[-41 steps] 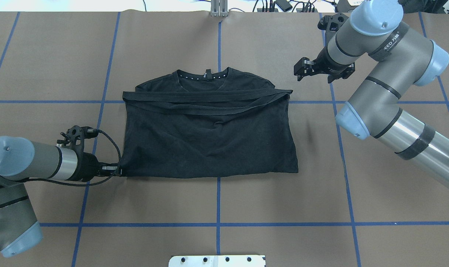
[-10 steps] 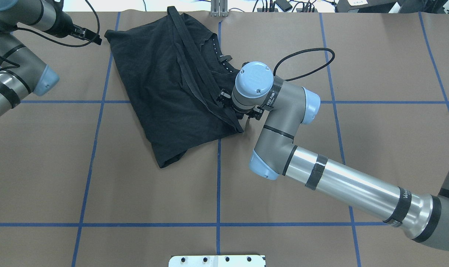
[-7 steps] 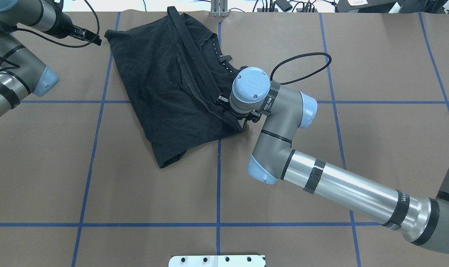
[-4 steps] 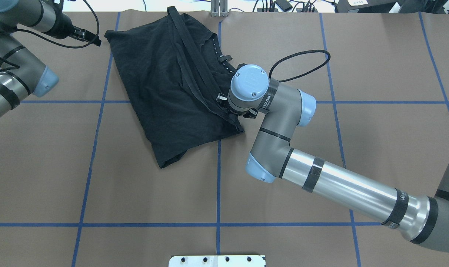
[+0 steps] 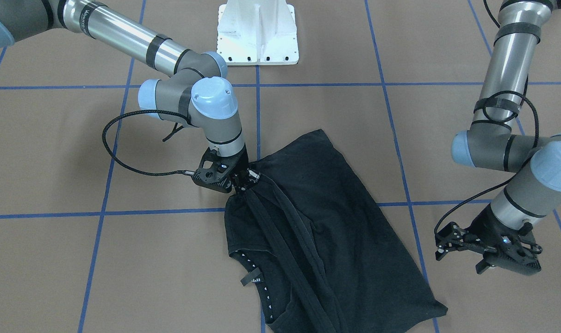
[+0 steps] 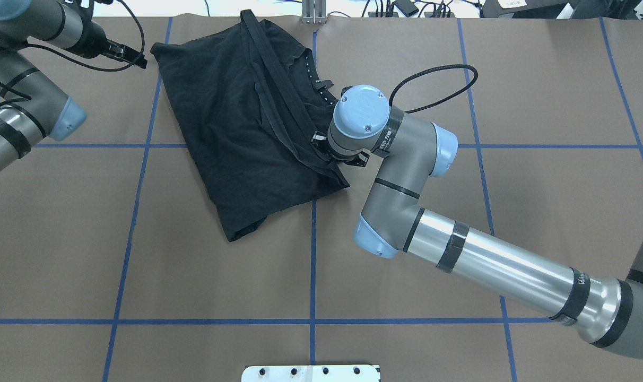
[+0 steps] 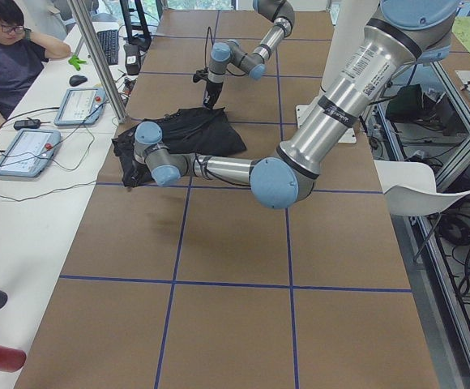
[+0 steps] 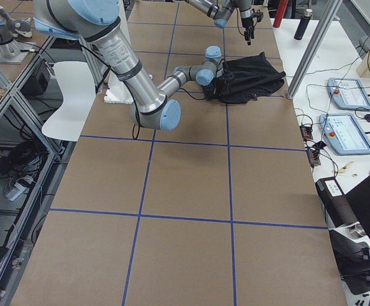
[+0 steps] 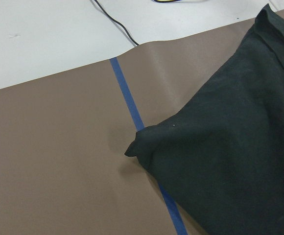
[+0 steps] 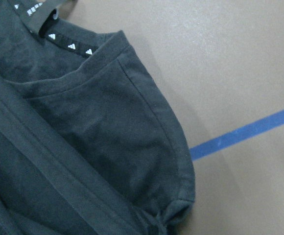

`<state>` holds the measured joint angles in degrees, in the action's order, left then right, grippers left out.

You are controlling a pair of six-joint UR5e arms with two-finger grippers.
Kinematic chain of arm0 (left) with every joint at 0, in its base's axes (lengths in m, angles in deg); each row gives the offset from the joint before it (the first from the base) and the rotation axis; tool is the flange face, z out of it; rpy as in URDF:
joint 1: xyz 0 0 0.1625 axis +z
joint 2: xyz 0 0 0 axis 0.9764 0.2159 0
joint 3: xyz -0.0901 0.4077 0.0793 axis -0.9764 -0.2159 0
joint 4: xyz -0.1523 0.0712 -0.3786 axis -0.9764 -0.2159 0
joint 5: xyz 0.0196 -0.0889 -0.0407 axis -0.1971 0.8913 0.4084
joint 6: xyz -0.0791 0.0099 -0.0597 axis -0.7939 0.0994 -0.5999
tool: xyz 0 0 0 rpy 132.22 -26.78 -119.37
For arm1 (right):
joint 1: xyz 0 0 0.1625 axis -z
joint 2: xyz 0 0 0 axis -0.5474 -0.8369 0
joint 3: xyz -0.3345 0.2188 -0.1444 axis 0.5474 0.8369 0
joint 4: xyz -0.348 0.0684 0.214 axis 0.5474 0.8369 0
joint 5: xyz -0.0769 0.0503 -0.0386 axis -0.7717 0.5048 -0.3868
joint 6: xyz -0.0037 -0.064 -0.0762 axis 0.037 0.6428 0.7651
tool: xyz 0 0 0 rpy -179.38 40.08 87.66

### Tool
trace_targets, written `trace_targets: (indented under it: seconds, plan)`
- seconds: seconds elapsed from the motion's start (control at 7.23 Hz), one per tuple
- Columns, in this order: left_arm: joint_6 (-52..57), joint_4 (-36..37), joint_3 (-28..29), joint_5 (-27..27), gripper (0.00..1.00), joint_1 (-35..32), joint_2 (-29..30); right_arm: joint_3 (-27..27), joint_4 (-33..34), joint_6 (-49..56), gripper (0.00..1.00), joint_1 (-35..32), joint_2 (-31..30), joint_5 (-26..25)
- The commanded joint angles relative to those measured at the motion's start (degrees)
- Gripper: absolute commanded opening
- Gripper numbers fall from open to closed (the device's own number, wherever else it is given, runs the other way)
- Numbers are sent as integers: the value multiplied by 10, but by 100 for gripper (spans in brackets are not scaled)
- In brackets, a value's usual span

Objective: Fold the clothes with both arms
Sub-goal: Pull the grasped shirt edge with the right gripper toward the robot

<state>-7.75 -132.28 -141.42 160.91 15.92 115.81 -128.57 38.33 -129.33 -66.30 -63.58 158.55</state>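
The black T-shirt (image 6: 247, 122) lies skewed at the table's far left of centre, with folded bands across it; its logo print is hidden. The collar with white triangles (image 5: 255, 273) faces right in the overhead view and also shows in the right wrist view (image 10: 68, 46). My right gripper (image 5: 242, 181) is shut on the bunched shoulder edge of the shirt (image 10: 166, 218); in the overhead view the wrist hides it. My left gripper (image 5: 463, 260) is open and empty, just off the shirt's far-left corner (image 9: 132, 149), and also shows in the overhead view (image 6: 133, 57).
The brown table (image 6: 459, 239) carries blue tape grid lines. The white pedestal base (image 5: 257, 32) stands at the robot's edge. An operator (image 7: 8, 57) sits at a side bench with teach pendants (image 7: 24, 150) beyond the table's far edge.
Since 5.7 s ago the shirt was dragged and turned toward the far left, and the left gripper let go of its corner. In the last second the right wrist shifted slightly.
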Motion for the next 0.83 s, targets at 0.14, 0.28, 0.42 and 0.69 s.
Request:
trace_targets:
  seconds: [0.14, 0.28, 0.42, 0.69]
  plan:
    - [-2, 0, -1, 1, 100, 7, 0, -185, 103, -8, 0, 62, -70, 0]
    - [-2, -1, -2, 1, 100, 7, 0, -246, 138, -17, 0, 100, -98, -26]
    - [-2, -1, -8, 1, 100, 8, 0, -281, 153, -36, 0, 130, -115, -56]
    - [-2, 0, -9, 1, 100, 10, 0, -289, 155, -52, 0, 163, -131, -87]
